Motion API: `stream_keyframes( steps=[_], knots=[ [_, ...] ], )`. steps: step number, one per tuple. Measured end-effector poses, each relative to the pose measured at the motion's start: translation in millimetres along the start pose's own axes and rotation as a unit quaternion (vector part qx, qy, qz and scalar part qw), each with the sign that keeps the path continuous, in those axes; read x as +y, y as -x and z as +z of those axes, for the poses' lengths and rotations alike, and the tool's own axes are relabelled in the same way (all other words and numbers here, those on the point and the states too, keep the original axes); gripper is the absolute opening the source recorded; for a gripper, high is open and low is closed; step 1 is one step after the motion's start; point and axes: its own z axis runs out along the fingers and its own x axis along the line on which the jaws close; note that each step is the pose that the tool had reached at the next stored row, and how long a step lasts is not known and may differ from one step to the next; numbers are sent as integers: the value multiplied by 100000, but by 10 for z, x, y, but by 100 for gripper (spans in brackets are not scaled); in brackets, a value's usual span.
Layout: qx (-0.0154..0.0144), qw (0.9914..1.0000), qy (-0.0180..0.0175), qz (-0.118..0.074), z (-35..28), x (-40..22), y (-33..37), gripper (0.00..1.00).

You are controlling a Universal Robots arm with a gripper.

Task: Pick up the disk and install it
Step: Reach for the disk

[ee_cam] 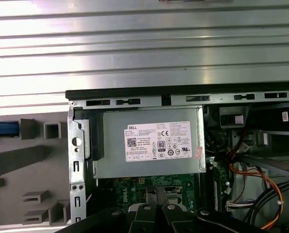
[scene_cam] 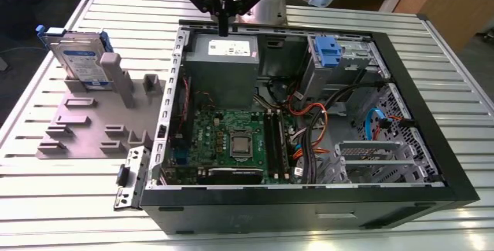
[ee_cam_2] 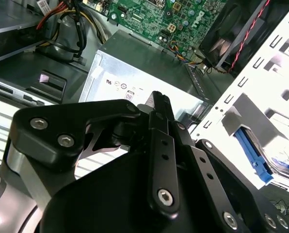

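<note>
Currently, in the exterior view, 1 black gripper [scene_cam: 224, 28] hangs at 12 o'clock over the rear edge of 1 open computer case [scene_cam: 309, 216]. Its fingers are pressed together and pinch nothing. Just beneath the tips lies 1 grey power supply [scene_cam: 224, 60]. The disk [scene_cam: 77, 54], 1 silver drive in a blue carrier, stands upright in 1 grey fixture [scene_cam: 85, 129] at 9 o'clock from the case. It is well apart from the gripper, on the slatted metal table [scene_cam: 46, 205]. Inside the case, 1 green motherboard [scene_cam: 231, 135] sits at 6 o'clock from the power supply. At 3 o'clock from the power supply, 1 blue latch [scene_cam: 328, 51] marks the drive bay.

In the second wrist view, the fingers [ee_cam_2: 161, 141] lie flat against each other above the power supply [ee_cam_2: 135, 73]. The disk's blue carrier [ee_cam_2: 253, 155] shows beyond the case wall.

In the first wrist view, the gripper [ee_cam: 156, 209] shows against the motherboard. A blue strip of the disk [ee_cam: 4, 128] shows in the fixture [ee_cam: 18, 160] beside the case.

By my judgement, the pick-up is not yet begun, since the disk sits untouched in its holder. Taking it would call for the fingers to spread and for the arm to cross toward 9 o'clock and line up with the upright carrier.
</note>
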Motion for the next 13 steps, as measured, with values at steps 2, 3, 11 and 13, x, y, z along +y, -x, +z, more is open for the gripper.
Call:
stream_keyframes(
  steps=[2,3,11,13],
  knots=[
    [-1,100000,-1,2,0,0,-4,11],
    [0,100000,-2,0,0,-1,-6,11],
    [-2,100000,0,5,-1,-2,-22,11],
    [-2,100000,2,2,-1,-2,-29,11]
  ],
)
